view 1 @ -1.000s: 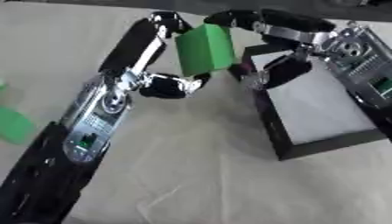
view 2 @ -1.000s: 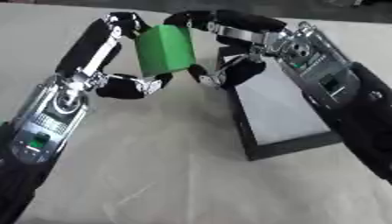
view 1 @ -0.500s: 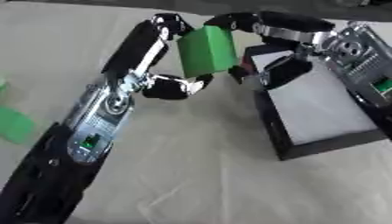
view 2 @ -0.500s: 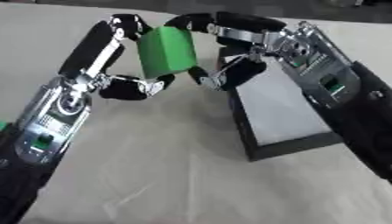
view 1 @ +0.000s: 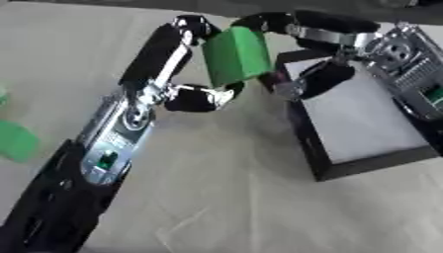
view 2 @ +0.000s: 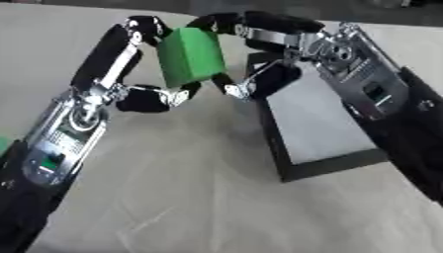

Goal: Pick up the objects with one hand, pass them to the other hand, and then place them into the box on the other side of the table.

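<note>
Both hands pinch the green block [view 1: 235, 55] — left hand [view 1: 186, 64], right hand [view 2: 259, 54] — held above worktop, just left of box [view 1: 322, 163]. Left shd release only once right's got it.

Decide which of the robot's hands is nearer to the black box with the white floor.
Right. The right hand hangs over the black box's far left corner, pinching the green block. The left hand grips the block's other side, left of the box over the cloth.

table [view 1: 216, 188]: beige cloth cover | black box [view 1: 325, 165]: right side, white inside | green objects [view 1: 16, 141]: left edge
</note>
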